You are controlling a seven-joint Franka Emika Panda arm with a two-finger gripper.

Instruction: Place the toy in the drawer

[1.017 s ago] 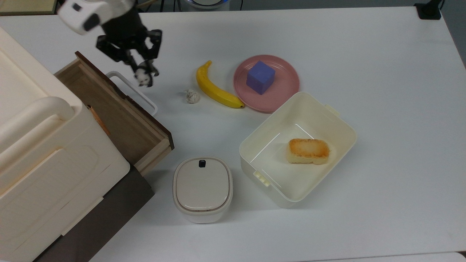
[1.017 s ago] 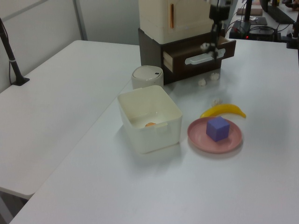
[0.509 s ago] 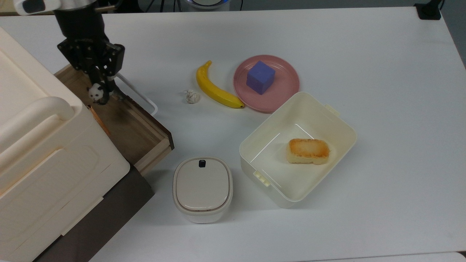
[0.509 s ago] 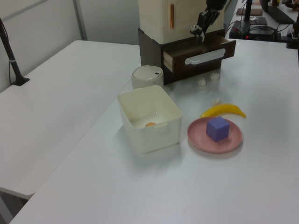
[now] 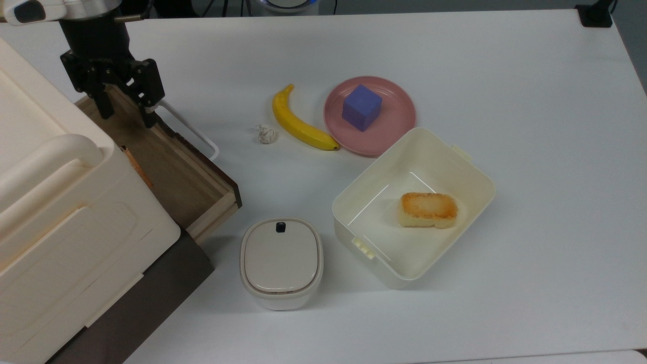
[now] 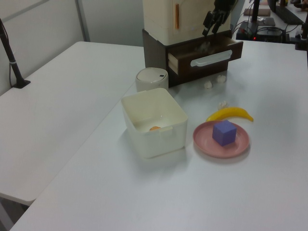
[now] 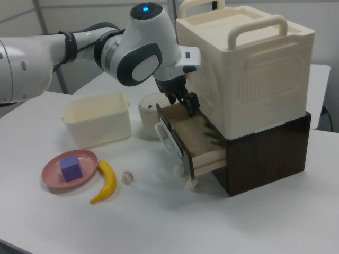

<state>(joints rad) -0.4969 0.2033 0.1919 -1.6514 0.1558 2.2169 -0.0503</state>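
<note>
My gripper (image 5: 128,115) hangs open over the far end of the pulled-out drawer (image 5: 172,172), with nothing between its fingers. In the left view the gripper (image 6: 211,30) stands just above the drawer (image 6: 231,48), and a small whitish blur (image 6: 206,46) that looks like the toy sits inside the drawer right below it. In the right view the gripper (image 7: 184,106) is over the drawer (image 7: 193,129), close to the cream box. The toy is hidden in the top view.
A big cream box (image 5: 60,212) sits on the dark cabinet above the drawer. On the table lie a whitish wad (image 5: 266,134), a banana (image 5: 298,124), a pink plate (image 5: 399,126) with a purple cube (image 5: 361,107), a cream tub (image 5: 445,151) holding bread (image 5: 428,209), and a lidded pot (image 5: 281,262).
The gripper carried the toy from above the table to over the drawer, then opened. The toy has left the fingers and dropped towards the drawer.
</note>
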